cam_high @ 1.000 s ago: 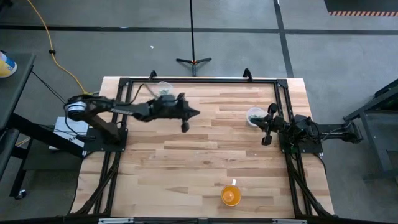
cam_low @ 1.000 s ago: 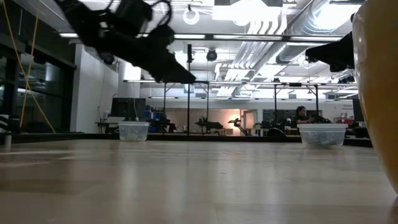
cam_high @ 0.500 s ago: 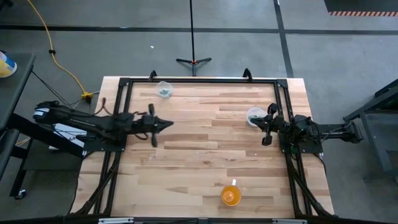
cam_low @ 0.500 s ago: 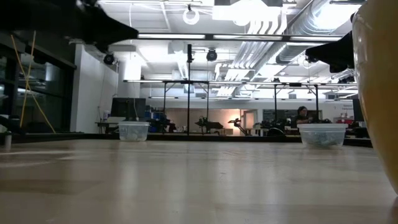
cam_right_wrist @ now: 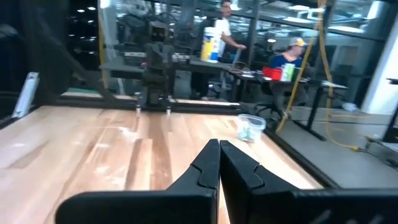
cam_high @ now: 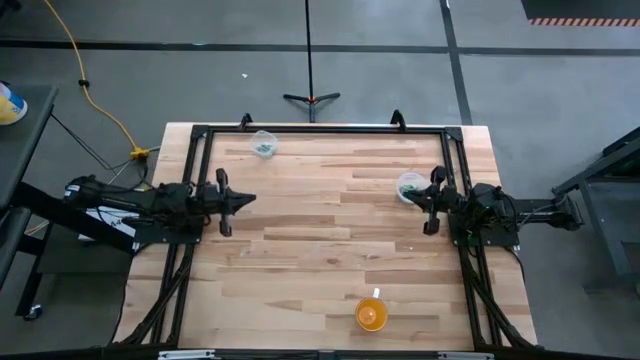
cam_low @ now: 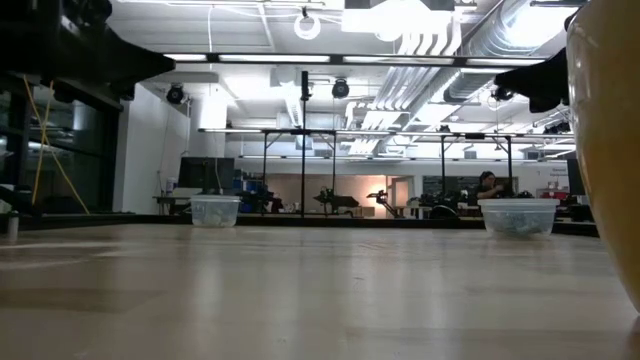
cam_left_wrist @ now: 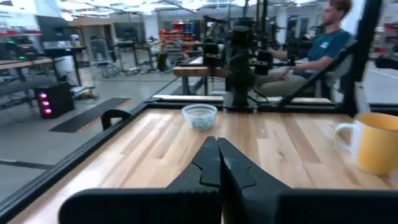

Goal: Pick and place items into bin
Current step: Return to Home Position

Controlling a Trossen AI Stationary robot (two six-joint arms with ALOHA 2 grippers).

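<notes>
The items show as tiny pale green-grey pieces inside two clear round cups. One cup (cam_high: 264, 143) stands near the table's far edge, left of the middle, and shows in the right wrist view (cam_right_wrist: 250, 127). The other cup (cam_high: 408, 185) stands on the right side and shows in the left wrist view (cam_left_wrist: 200, 116). My left gripper (cam_high: 240, 198) (cam_left_wrist: 217, 140) hovers shut above the left side of the table, holding nothing. My right gripper (cam_high: 424, 203) (cam_right_wrist: 219, 143) hovers shut at the right side, just beside the right cup, and is also empty.
An orange cup (cam_high: 371, 314) stands near the table's near edge, right of the middle, and fills the right of the low view (cam_low: 605, 150). A black frame (cam_high: 320, 129) runs round the tabletop. Bare wood lies between the two arms. People sit in the room beyond.
My left arm has drawn back from over the far middle of the table, near the far-left cup, toward the table's left edge, and its gripper has stayed shut. The cups have not moved.
</notes>
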